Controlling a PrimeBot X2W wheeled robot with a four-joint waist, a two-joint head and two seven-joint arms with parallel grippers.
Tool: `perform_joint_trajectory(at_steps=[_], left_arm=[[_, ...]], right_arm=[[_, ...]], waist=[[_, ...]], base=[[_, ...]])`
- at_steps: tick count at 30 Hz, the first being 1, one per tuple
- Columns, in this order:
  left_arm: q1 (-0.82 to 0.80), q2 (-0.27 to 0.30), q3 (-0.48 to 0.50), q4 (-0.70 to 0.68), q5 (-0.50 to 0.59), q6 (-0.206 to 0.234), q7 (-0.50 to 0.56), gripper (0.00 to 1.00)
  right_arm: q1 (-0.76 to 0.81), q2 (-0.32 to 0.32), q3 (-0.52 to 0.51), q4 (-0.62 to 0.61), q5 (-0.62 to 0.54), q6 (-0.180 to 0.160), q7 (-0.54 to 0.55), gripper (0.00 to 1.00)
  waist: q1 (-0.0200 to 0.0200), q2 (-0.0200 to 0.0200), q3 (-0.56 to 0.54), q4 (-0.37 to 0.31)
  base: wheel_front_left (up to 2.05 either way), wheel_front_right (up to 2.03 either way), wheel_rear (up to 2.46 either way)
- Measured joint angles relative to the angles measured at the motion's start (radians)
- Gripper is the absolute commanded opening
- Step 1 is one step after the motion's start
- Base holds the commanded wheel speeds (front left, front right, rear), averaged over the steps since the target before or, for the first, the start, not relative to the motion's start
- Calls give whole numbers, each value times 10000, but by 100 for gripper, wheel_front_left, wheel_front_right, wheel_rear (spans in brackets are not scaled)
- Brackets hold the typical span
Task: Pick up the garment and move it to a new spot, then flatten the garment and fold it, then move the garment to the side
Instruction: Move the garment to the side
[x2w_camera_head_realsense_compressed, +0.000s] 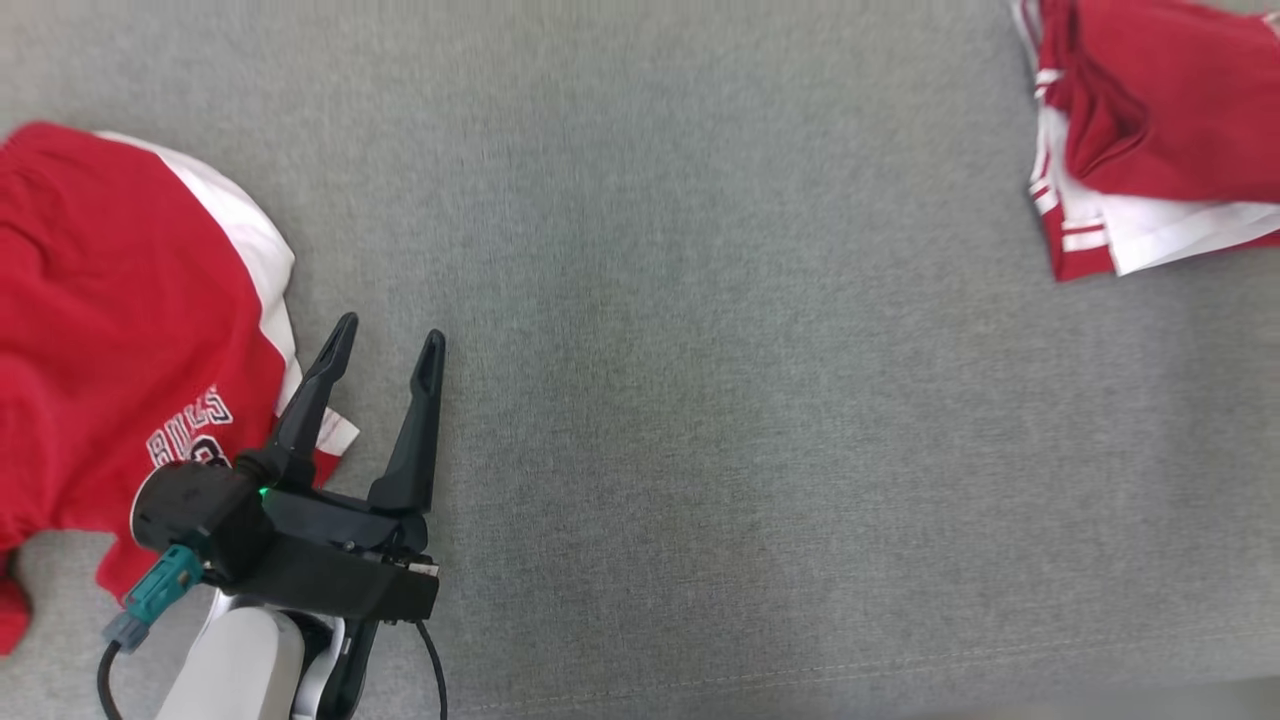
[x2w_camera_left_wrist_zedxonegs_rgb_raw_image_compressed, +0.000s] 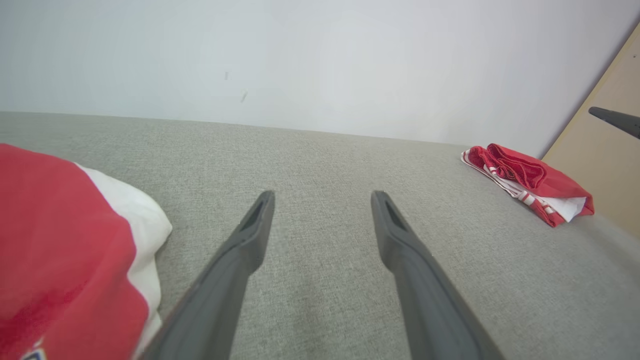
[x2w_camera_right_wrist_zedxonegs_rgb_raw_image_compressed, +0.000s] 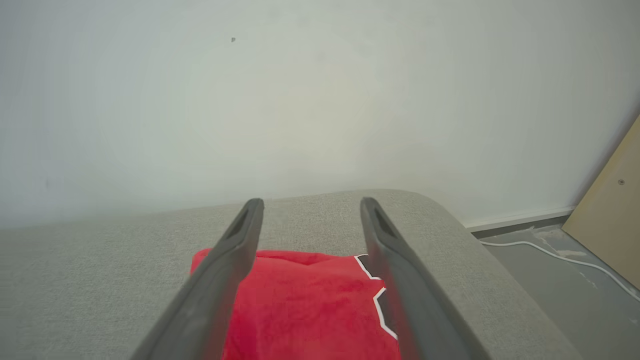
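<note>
While empty, left hand (x2w_camera_head_realsense_compressed: 390, 330) just right of crumpled red garment (x2w_camera_head_realsense_compressed: 120, 300).

Left of the black two-fingered left gripper (x2w_camera_head_realsense_compressed: 390, 332), a red cloth jersey (x2w_camera_head_realsense_compressed: 110, 330) has a white panel and white lettering. Far right, a folded red garment (x2w_camera_head_realsense_compressed: 1160, 110) is striped white. Grey woven upholstery (x2w_camera_head_realsense_compressed: 700, 400) lies beneath.

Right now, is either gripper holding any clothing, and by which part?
Nothing is held. The left gripper stands open beside the red jersey; the right gripper is open too, by another red garment.
</note>
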Motion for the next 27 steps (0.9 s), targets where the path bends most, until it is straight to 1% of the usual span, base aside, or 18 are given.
perform_joint_trajectory(at_steps=[4,9,19,21,24,27], left_arm=[[131,-77,146,157,-13,2,0,100],[473,-207,255,349,-21,12,0,100],[1402,-449,504,652,-90,31,0,100],[1631,-464,539,667,-104,105,0,100],[2015,-474,604,637,-104,107,0,100],[2369,-499,681,533,-104,196,0,100]], right_arm=[[639,249,196,-593,23,0,-6,100],[1608,309,464,-1561,0,2,-48,100],[4387,430,267,-3701,6,-12,-48,100],[5022,443,180,-4119,35,-109,-50,100],[6025,466,48,-4757,59,-337,-48,100],[6998,497,-88,-5509,58,-650,-50,100]], waist=[[-1,0,-519,-44],[-1,-1,-1206,-100],[-1,-1,-2659,-147],[-1,-1,-2955,-145],[-1,-2,-3380,-138],[-1,-2,-3758,-126]], base=[[0,0,0],[0,0,0],[0,0,0],[0,0,0],[0,0,0],[0,0,0]])
